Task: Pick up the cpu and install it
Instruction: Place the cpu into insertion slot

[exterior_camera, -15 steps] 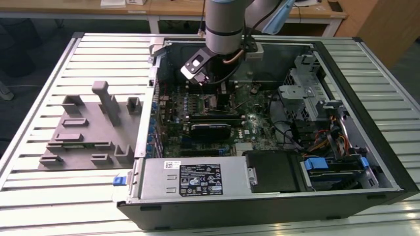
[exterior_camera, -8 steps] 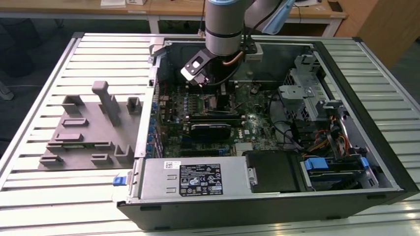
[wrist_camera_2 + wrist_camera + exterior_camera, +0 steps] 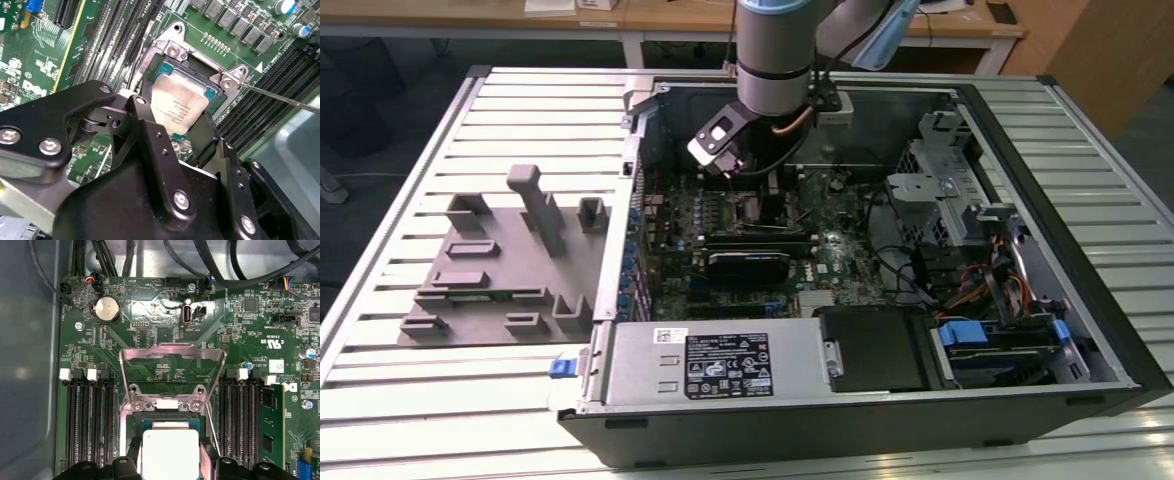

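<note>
The cpu (image 3: 180,102), a flat square chip with a silvery top plate, sits low over the open socket (image 3: 172,50) on the green motherboard. In the first wrist view the cpu (image 3: 170,450) lies within the socket frame, just below the raised metal load plate (image 3: 170,352). My gripper (image 3: 175,120) reaches down into the computer case, with one black finger (image 3: 142,112) against each side of the chip, shut on it. The exterior view shows the gripper (image 3: 747,175) above the middle of the board. The part of the socket under the chip is hidden.
The thin socket lever (image 3: 280,97) sticks out beside the socket. Memory slots flank it, one holding a module (image 3: 270,425). A grey tray with plastic blocks (image 3: 494,260) lies at the exterior view's left. The power supply (image 3: 707,360), drive cage (image 3: 947,190) and cables crowd the case.
</note>
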Tool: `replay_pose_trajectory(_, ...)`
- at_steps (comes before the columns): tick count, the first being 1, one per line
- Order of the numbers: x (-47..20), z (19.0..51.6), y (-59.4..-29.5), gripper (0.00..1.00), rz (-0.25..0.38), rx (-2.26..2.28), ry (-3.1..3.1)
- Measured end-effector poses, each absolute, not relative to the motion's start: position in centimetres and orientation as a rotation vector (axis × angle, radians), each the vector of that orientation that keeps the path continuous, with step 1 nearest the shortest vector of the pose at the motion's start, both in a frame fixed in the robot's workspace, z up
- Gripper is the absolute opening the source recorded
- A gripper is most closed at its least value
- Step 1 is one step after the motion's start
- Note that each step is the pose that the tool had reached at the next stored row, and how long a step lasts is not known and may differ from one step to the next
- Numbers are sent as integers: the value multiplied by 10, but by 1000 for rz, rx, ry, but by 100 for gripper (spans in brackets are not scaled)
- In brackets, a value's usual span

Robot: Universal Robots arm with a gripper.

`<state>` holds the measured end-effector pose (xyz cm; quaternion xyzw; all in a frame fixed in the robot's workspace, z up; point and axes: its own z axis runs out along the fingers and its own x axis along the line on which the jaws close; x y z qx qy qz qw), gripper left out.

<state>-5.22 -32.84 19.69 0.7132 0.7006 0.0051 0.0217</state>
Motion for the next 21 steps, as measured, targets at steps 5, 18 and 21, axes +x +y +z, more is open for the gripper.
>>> replay_pose_trajectory(5,-52,195,-328,54,15,2213,2168)
replay_pose_trajectory(18,-52,193,-328,54,15,2214,2167)
replay_pose_trajectory(21,-52,192,-328,54,16,2214,2168)
